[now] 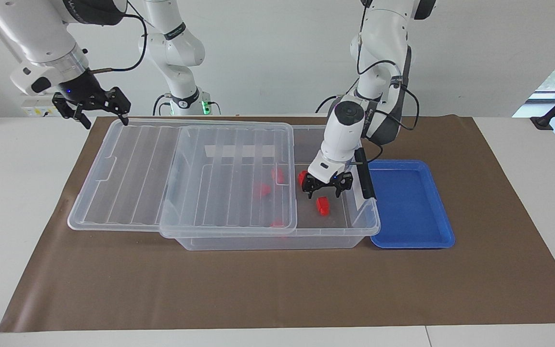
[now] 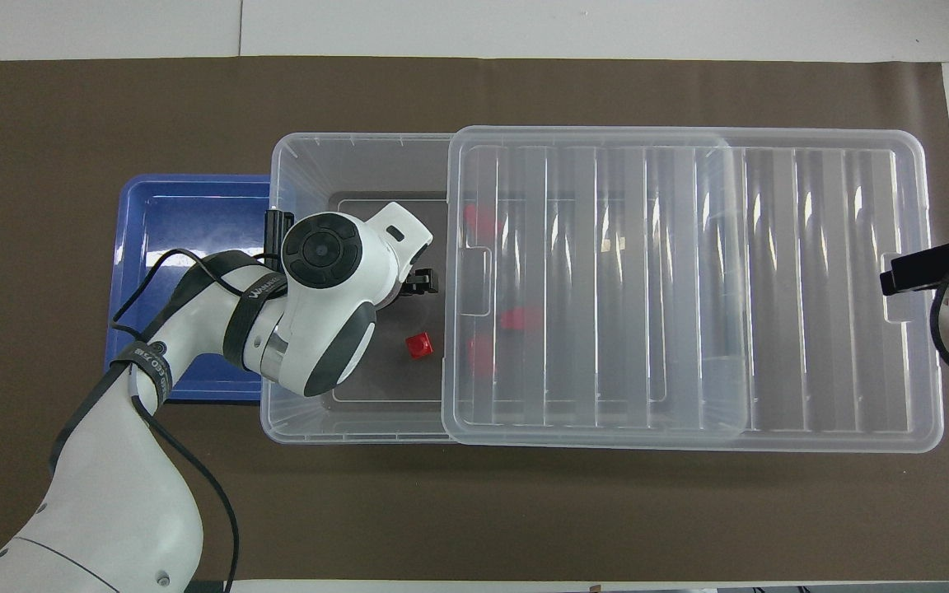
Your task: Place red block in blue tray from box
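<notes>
The clear box (image 1: 277,238) (image 2: 310,156) lies mid-table. Its ribbed lid (image 1: 133,173) (image 2: 771,288) is slid toward the right arm's end, so the end by the blue tray (image 1: 410,207) (image 2: 170,222) stands uncovered. My left gripper (image 1: 324,193) is open inside the uncovered end, just above a red block (image 1: 323,206). In the overhead view my wrist hides that block and most of the gripper. Another red block (image 1: 302,178) (image 2: 419,346) lies beside it, nearer the robots. My right gripper (image 1: 105,120) is open and empty above the lid's end.
Three more red blocks (image 1: 261,189) (image 2: 520,317) lie in the box under the lid. My black left wrist camera is over the box's end by the tray. The tray holds nothing. A brown mat (image 1: 258,289) covers the table.
</notes>
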{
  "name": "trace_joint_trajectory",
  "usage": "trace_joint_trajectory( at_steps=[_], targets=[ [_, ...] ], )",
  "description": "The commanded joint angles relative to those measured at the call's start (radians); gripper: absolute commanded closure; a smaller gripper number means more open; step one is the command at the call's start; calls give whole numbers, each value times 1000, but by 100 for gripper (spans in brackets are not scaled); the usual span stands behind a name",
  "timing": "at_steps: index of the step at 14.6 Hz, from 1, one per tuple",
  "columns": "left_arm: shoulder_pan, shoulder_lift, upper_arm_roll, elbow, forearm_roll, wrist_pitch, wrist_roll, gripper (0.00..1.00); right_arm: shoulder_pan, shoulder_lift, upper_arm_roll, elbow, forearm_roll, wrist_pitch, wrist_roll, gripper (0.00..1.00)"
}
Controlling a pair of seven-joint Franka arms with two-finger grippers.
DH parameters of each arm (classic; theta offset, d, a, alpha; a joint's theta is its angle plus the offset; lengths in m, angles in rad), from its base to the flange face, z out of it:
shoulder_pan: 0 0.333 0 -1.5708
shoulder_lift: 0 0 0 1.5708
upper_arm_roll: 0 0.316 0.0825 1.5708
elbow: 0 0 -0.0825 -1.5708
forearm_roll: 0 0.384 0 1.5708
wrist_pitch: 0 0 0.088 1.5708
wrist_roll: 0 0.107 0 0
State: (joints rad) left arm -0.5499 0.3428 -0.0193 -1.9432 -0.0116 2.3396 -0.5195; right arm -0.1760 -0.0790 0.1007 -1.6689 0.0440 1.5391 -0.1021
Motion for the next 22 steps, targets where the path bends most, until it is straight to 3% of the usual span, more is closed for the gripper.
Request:
trace_joint_trajectory(
  at_steps=[1, 2, 3, 4, 8, 14, 15, 16, 17, 22],
  targets=[
    [-16, -8, 18, -31, 22, 36, -23, 13, -5, -11, 5, -25, -13, 32, 13, 0],
    [-12, -7, 18, -33, 22, 41, -23, 32, -5, -11, 5, -25, -13, 32, 13, 0],
    [-8, -7, 18, -31, 22, 41, -25, 74, -5, -11, 7, -25, -13, 32, 13, 0],
    [-4, -7, 21, -28, 22, 41, -25, 100, -5, -11, 5, -26, -13, 32, 13, 0],
    [1, -31, 30, -19, 22, 24, -25, 100, -5, -11, 5, -26, -12, 30, 16, 0],
    [1, -204, 30, 27, 22, -185, -28, 100, -13, -27, 5, -66, -13, 81, -2, 0],
    [1, -221, 29, 44, 22, -221, -27, 100, -17, -27, 5, -71, -13, 91, -22, 5],
    [2, -243, 30, 47, 22, -241, -24, 100, -22, -27, 4, -71, -13, 96, -45, 46],
    [11, -272, 30, 44, 22, -255, -17, 100, -46, -28, -1, -78, -13, 101, -66, 98],
    [111, -370, 30, 16, 22, -367, 119, 100, -203, -27, -4, -178, -13, 235, -230, 100]
  ],
)
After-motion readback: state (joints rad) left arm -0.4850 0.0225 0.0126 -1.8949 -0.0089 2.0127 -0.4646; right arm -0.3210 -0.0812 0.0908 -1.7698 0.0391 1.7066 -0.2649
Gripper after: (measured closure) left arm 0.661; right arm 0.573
